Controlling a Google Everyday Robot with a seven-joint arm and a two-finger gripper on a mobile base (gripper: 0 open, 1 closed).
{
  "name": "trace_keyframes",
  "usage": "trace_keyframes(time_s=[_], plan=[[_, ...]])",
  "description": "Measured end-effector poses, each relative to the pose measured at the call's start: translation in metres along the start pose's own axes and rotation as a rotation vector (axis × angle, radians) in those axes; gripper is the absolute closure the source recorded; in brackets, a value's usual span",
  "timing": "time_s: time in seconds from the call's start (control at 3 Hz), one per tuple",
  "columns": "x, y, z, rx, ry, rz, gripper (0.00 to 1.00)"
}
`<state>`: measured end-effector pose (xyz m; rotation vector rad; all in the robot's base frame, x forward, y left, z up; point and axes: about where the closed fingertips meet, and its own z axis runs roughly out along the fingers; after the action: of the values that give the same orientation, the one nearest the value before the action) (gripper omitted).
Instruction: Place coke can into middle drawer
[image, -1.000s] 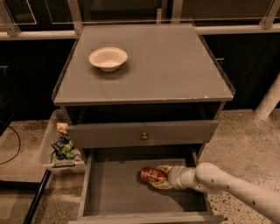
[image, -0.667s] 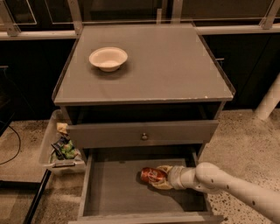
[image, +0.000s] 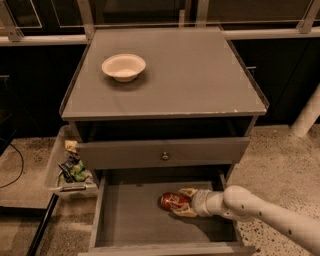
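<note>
The arm (image: 272, 218) comes in from the lower right edge as a pale, smooth tube, held low and sloping slightly up towards the left. It swells into a rounded joint (image: 236, 200), then narrows to a short white wrist (image: 206, 203). The gripper (image: 181, 202) points left, low inside the drawer (image: 130, 215), right of its middle. Its two tan fingers (image: 188, 192) sit one on the far side and one on the near side of the can (image: 171, 201), spread loosely around its right end.
</note>
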<state>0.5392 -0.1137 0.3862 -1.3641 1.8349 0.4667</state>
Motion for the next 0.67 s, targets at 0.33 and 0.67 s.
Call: trace_keyframes(time_s=[0.33, 0.67], plan=[[-0.007, 0.001, -0.004, -0.006, -0.012, -0.026, 0.00], [-0.023, -0.001, -0.020, -0.008, -0.028, -0.086, 0.00]])
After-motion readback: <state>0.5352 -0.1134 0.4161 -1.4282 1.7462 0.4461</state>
